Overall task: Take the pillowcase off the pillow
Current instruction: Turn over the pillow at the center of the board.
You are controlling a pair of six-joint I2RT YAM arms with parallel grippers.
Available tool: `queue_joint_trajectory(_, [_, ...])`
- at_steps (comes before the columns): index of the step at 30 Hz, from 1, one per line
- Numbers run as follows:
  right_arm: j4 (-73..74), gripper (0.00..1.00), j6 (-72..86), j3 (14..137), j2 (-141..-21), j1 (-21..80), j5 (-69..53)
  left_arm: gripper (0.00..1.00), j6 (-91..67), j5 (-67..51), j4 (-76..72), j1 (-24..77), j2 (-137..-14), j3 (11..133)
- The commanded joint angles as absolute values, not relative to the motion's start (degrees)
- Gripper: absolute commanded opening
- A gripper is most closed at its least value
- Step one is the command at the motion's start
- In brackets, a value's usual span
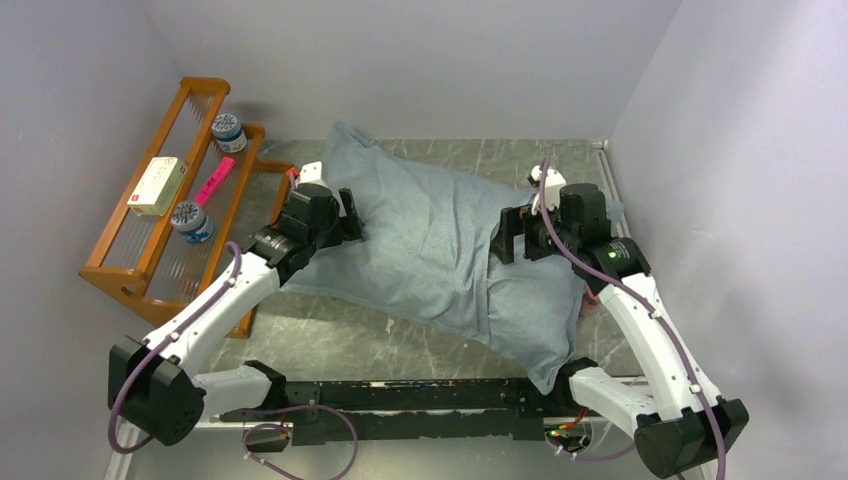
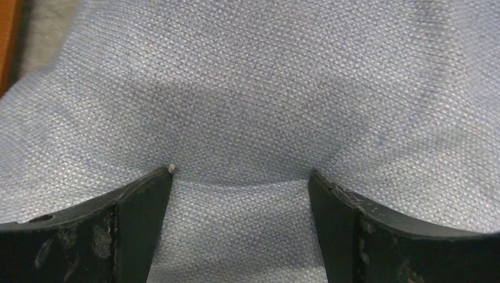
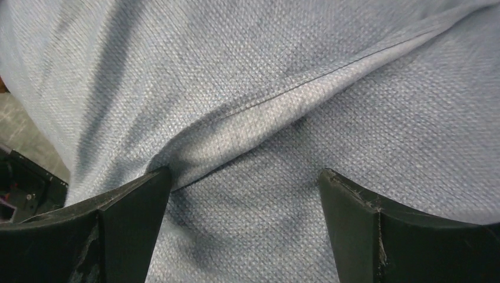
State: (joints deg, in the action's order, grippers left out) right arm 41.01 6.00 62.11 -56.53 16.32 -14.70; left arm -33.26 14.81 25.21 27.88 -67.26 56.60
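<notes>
Top external shows the pillowcase (image 1: 440,250) plump across the counter (image 1: 330,338), your left pincer (image 2: 240,177) and right pincer (image 3: 244,174) pressing it, both open. Bite deep and you pinch the hidden pillow too.

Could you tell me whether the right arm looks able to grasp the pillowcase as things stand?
Probably yes: the right claw is open and pressed down on the pillowcase, a raised seam fold lies right in front of it, and nothing sits in the way.
</notes>
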Motion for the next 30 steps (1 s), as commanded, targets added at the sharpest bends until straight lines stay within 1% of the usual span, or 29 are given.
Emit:
queue_joint_trajectory(1, [38.6,0.98,11.6,57.2,-57.1,16.3,-18.2,0.91,-38.3,10.2,21.7,27.9,-72.4,55.2])
queue_joint_trajectory(2, [38.2,0.97,11.8,56.4,-57.5,16.3,-18.8,0.91,-38.4,9.9,20.9,27.9,-73.6,55.0])
queue_joint_trajectory(5, [38.1,0.91,11.1,55.1,-59.4,16.3,-21.3,0.88,-38.5,9.7,17.7,27.8,-76.4,53.8])
queue_joint_trajectory(7, [37.5,0.84,10.8,54.1,-60.4,16.4,-23.6,0.84,-38.0,9.0,15.1,27.6,-78.0,53.3])
queue_joint_trajectory(8, [36.9,0.78,10.9,53.5,-60.5,16.4,-24.5,0.81,-37.7,8.7,13.8,27.5,-79.0,53.2])
queue_joint_trajectory(10, [35.6,0.64,11.0,52.3,-60.6,16.3,-27.4,0.7,-37.2,7.9,11.4,27.2,-81.0,53.8])
queue_joint_trajectory(12, [34.3,0.5,11.1,51.4,-60.3,16.3,-29.6,0.55,-36.6,7.1,8.9,27.0,-83.8,55.1])
queue_joint_trajectory(15, [32.9,0.33,10.5,50.5,-59.8,16.3,-33.5,0.35,-34.8,4.7,7.4,26.6,-88.0,59.2])
queue_joint_trajectory(16, [32.2,0.24,10.0,50.1,-59.7,16.3,-35.5,0.28,-34.2,4.1,7.3,26.6,-89.3,60.9])
queue_joint_trajectory(17, [31.5,0.14,9.6,49.8,-59.5,16.3,-37.0,0.19,-33.6,3.5,7.3,26.5,-90.8,62.9])
queue_joint_trajectory(18, [30.7,0.07,9.5,49.6,-59.2,16.3,-38.4,0.11,-33.1,3.1,7.2,26.5,-91.9,64.7])
queue_joint_trajectory(19, [29.8,0.01,9.4,49.2,-59.0,16.3,-39.7,0.06,-32.5,2.7,6.9,26.5,-93.1,66.3])
queue_joint_trajectory(24, [24.4,0.0,10.2,48.1,-57.7,16.6,-45.7,0.05,-28.2,1.5,6.3,26.4,-97.2,75.6])
queue_joint_trajectory(30, [18.7,0.0,10.3,47.3,-56.1,18.5,-49.5,0.05,-22.1,0.7,5.5,26.3,-99.4,85.5])
